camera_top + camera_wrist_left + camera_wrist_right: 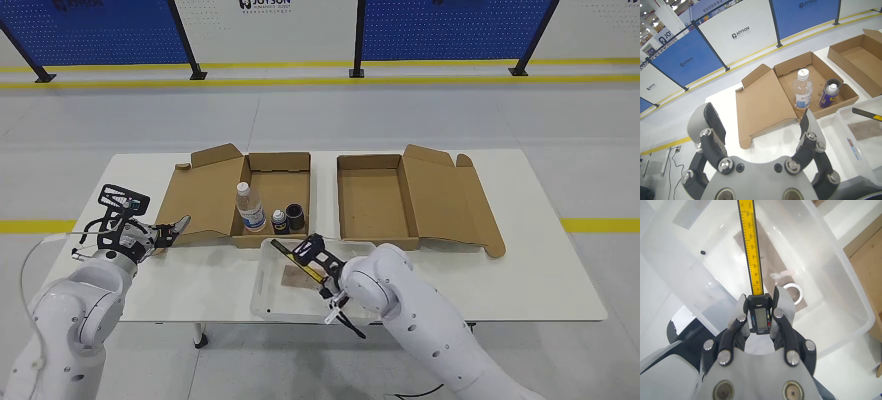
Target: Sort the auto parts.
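Observation:
My right gripper [758,301] is shut on a digital caliper [751,247] with a black display body and a long yellow scale. It holds the caliper over the clear plastic bin [840,247]. A silver ring [794,292] lies on the bin floor just beside the fingertips. From above, the caliper [295,258] slants over the bin [262,300], with the right gripper [322,280] at its near end. My left gripper [758,109] is open and holds nothing. It hovers at the table's left end [172,234], near the flap of the left cardboard box [761,106].
The left cardboard box [278,170] holds a clear bottle [249,206], a blue spray can [279,221] and a dark round part [295,213]. To its right an open cardboard box [375,200] has nothing inside. A brownish patch [772,256] marks the bin floor.

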You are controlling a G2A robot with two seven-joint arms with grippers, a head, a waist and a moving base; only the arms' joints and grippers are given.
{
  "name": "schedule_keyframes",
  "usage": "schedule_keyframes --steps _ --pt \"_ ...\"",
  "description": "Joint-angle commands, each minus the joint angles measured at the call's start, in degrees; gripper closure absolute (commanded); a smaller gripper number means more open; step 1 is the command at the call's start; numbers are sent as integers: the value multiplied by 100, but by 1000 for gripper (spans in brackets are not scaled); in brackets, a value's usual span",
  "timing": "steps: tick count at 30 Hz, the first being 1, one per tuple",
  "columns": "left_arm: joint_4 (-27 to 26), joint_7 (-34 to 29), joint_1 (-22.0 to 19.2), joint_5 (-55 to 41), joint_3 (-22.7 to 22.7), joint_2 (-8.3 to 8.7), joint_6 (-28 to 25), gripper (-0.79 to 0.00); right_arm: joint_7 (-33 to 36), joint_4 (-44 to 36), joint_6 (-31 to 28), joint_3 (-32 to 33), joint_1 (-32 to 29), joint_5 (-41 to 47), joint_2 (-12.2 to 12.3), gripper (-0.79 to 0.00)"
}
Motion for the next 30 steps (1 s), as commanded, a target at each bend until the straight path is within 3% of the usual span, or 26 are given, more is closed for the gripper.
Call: schedule_keyframes --steps 1,14,23,30 --pt "0 0 0 0 0 0 0 -785 -37 -126 34 93 -63 28 21 0" --pt "0 0 0 0 0 0 0 -785 -540 -648 375 549 -377 257 93 0" --pt "0 0 0 0 0 0 0 -785 -1256 -707 666 944 -660 1217 92 0" --pt "0 0 0 0 0 0 0 -785 -1429 -668 665 1025 -695 1445 109 0"
